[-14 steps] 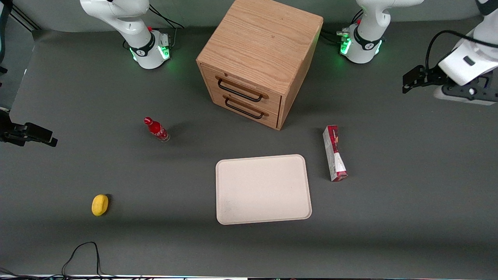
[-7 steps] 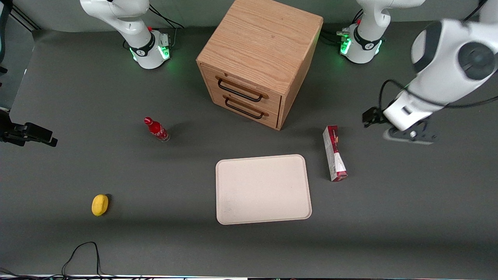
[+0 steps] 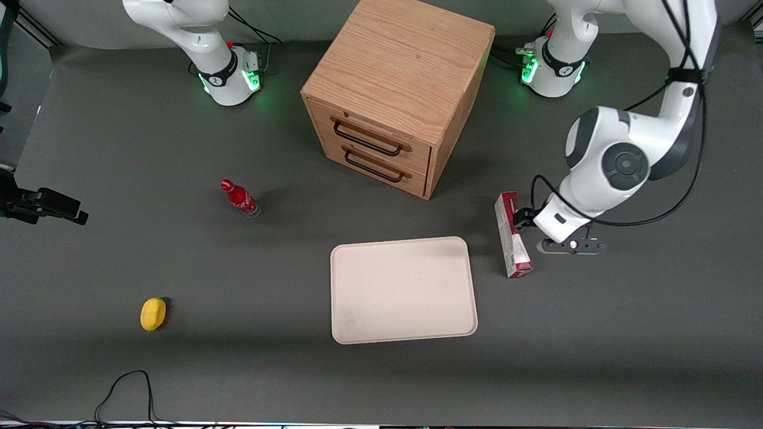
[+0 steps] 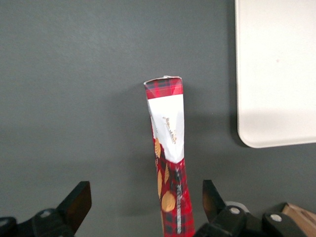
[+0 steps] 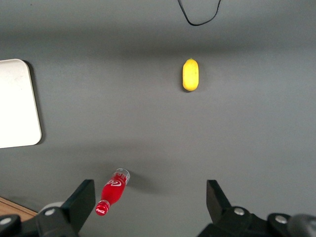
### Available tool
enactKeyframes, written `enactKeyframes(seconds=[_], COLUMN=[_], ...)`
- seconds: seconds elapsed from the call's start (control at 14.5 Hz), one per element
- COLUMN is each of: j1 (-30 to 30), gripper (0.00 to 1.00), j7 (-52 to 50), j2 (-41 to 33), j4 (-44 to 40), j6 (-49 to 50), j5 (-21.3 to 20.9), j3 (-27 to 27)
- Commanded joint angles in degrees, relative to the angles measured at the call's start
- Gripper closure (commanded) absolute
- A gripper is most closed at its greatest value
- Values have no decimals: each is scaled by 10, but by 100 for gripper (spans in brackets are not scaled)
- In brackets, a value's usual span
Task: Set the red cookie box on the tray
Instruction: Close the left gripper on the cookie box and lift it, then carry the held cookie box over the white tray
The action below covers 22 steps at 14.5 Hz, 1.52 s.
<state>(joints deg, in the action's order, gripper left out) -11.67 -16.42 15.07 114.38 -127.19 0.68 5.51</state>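
The red cookie box (image 3: 511, 235) lies on the grey table beside the tray (image 3: 403, 290), on the tray's side toward the working arm's end, with its white wedge nearer the front camera. The cream-white tray is bare. My left gripper (image 3: 524, 218) hangs over the box's dark red part, apart from it. In the left wrist view the gripper (image 4: 145, 205) is open. The box (image 4: 168, 148) runs between the two fingers, closer to one finger (image 4: 211, 198) than to the other, touching neither. The tray's corner (image 4: 276, 74) shows beside the box.
A wooden drawer cabinet (image 3: 396, 89) stands farther from the front camera than the tray. A small red bottle (image 3: 239, 198) and a yellow fruit (image 3: 153, 313) lie toward the parked arm's end. A black cable (image 3: 128, 387) loops at the table's front edge.
My left arm has swung in from the working arm's end of the table and come down over the red cookie box. The box and tray have not moved.
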Motion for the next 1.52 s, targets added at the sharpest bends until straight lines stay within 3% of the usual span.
enactKeyframes(seconds=[0.0,0.21,0.28,0.41,0.48,0.97,1.24,1.45], j1=[-27,-34,-35,-35,-33,-32,-37,-57], gripper=[0,3,14,64,98,100,100,100], j7=[-47,-48,-47,-46,-44,-41,-40,-43], j2=[31,63,68,70,70,56,78,140], j4=[13,41,42,42,41,-8,-181,-329], j6=[-49,-118,-125,-119,-113,-41,125,222], j5=[-13,-13,-14,-14,-13,-15,-26,-15], j3=[-9,-15,-16,-16,-16,-15,-15,-15])
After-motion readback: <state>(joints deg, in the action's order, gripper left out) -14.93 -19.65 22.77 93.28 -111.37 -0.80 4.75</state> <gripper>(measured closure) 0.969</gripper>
